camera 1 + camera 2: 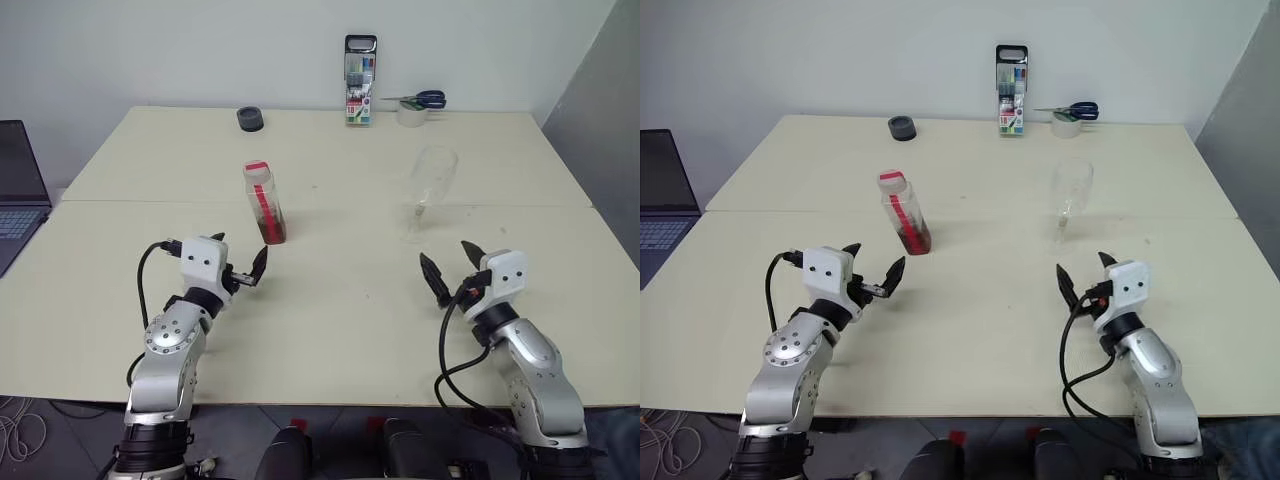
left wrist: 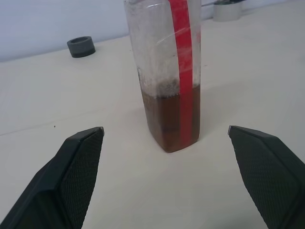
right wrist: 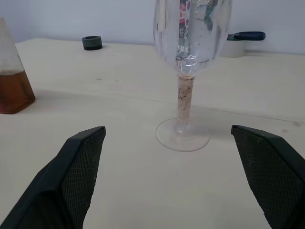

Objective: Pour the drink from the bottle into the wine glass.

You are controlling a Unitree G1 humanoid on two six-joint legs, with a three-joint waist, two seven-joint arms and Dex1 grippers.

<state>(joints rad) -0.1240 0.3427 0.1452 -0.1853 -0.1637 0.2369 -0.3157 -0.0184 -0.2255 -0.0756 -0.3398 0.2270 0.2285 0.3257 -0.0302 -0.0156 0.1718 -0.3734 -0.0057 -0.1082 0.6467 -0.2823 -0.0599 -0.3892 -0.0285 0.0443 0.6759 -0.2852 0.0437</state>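
**Inspector:** State your position at that moment.

**Operator:** My left claw (image 1: pixel 243 270) was spread wide and empty, just short of the bottle (image 1: pixel 265 203), which stood upright on the desk (image 1: pixel 340 290), left of centre. My right claw (image 1: pixel 450 268) was likewise spread and empty, near the wine glass (image 1: pixel 428 190), which stood upright to the right, well apart from the bottle.

**Inspector:** Contents?

**Operator:** The drink (image 2: pixel 171 119) filled only the bottle's lower part. The cap (image 1: pixel 257 169) was on. The glass appeared empty.

**Inspector:** Recommended approach?

**Operator:** In my judgement, advance the left claw level, straddle the flat sides around mid-height, and close squarely, since the bottle looked light and liable to tip.
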